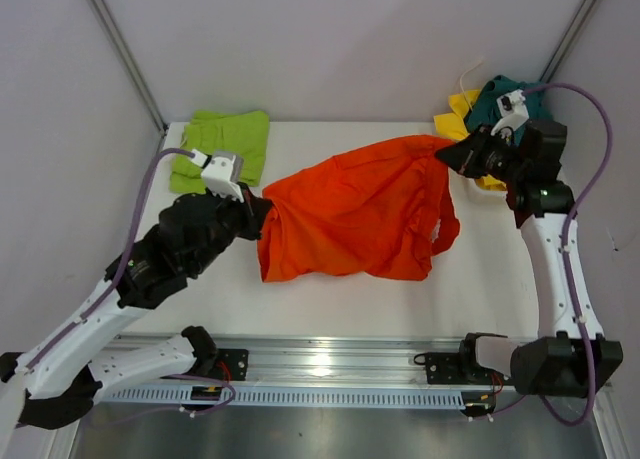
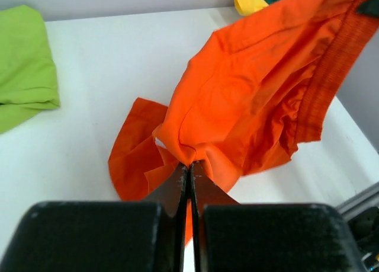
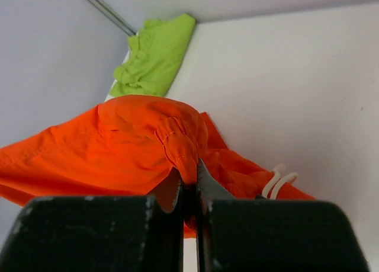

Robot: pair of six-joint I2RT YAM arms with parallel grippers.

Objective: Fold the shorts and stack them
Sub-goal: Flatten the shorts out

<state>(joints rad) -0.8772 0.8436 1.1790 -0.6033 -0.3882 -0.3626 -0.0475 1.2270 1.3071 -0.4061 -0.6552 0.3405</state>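
My left hand (image 2: 190, 167) and right hand (image 3: 190, 182) each pinch an end of the soft orange cloth shorts (image 1: 350, 214), slung over the white tabletop (image 1: 480, 289); I'd pull evenly, then lower flat.

Top view: fingertips of left gripper (image 1: 257, 212) sit under its own black body and the hem of the orange shorts (image 1: 350, 214); contact not visible here. Right gripper (image 1: 452, 155) tips masked likewise. Yellow shorts (image 1: 458, 109) and teal shorts (image 1: 493, 92) mostly behind the right wrist; outline and fold state not determinable. Near corner of lime green shorts (image 1: 225, 139) covered by white camera housing (image 1: 222, 169). Left wrist view: green pair cut by left edge, orange pair by top and right edges, yellow and teal mere slivers at top. Right wrist view: orange cloth runs off left edge; lower end of white drawstring (image 3: 277, 180) hidden behind gripper body.
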